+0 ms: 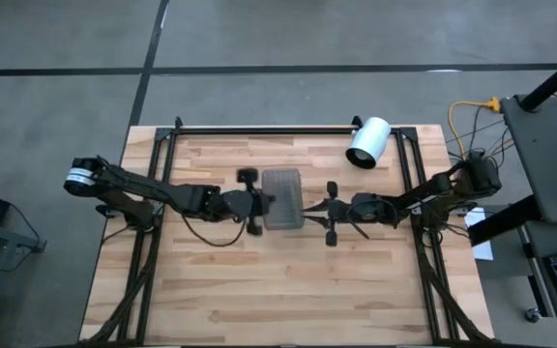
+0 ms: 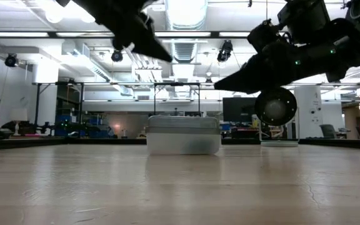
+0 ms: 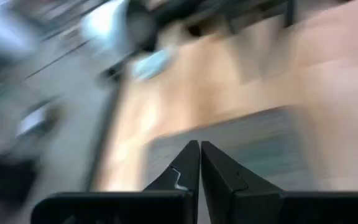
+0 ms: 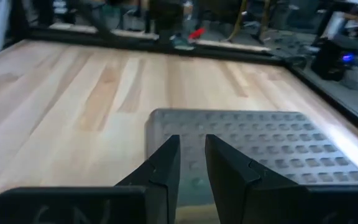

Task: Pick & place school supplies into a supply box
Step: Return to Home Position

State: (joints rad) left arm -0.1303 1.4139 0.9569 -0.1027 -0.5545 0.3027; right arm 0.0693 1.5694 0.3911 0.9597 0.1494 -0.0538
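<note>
The supply box (image 1: pixel 281 198) rests flat on the table's middle with its grey ribbed lid (image 4: pixel 253 146) shut over the whitish tray (image 2: pixel 183 142). No pencils, pens or scissors show in any view. My left gripper (image 1: pixel 262 205) hangs at the box's left edge with its fingers shut (image 3: pixel 199 144), well above the lid in the low view (image 2: pixel 167 58). My right gripper (image 1: pixel 307 211) hangs at the box's right edge, also above it (image 2: pixel 216 89). Its fingers stand a narrow gap apart (image 4: pixel 192 140) and point over the lid.
A white cylinder (image 1: pixel 367 142) lies near the table's far right corner, beside the dark frame rail (image 1: pixel 259 130) along the far edge. Bare wood (image 1: pixel 278 290) lies between the box and the near edge. Cables and equipment (image 1: pixel 540 145) stand off the table's right side.
</note>
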